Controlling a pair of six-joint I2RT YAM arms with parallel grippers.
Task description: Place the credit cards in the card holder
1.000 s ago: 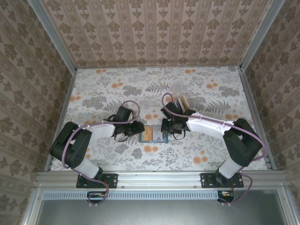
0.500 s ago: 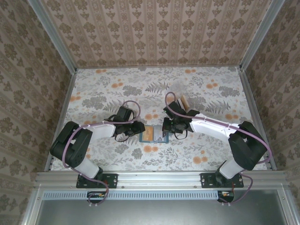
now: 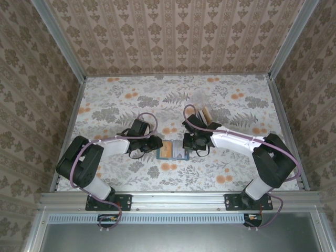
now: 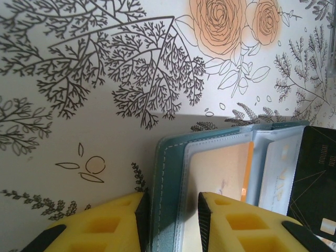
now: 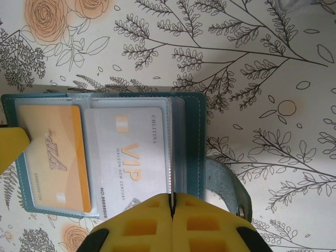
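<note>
Two robot arms were bent over an open teal wallet on a floral table (image 3: 131, 105).

On the left, the left gripper (image 4: 170, 206) stood open. Its yellow fingers (image 4: 105, 226) straddled the wallet's left edge, one outside the cover and one over the inner pocket; I could not tell whether they pressed on it. The card holder (image 3: 172, 151) lay flat and open between the two grippers, on the near half of the table. A tan-yellow card (image 5: 52, 157) sat in its left pocket and a white card (image 5: 131, 157) marked VIP in its right. On the right, the right gripper (image 5: 171, 203) was closed on a dark grey card (image 4: 315, 178), held on edge over the holder's right half. Farther back stood a small clear stand (image 3: 202, 112) with more cards.
</note>
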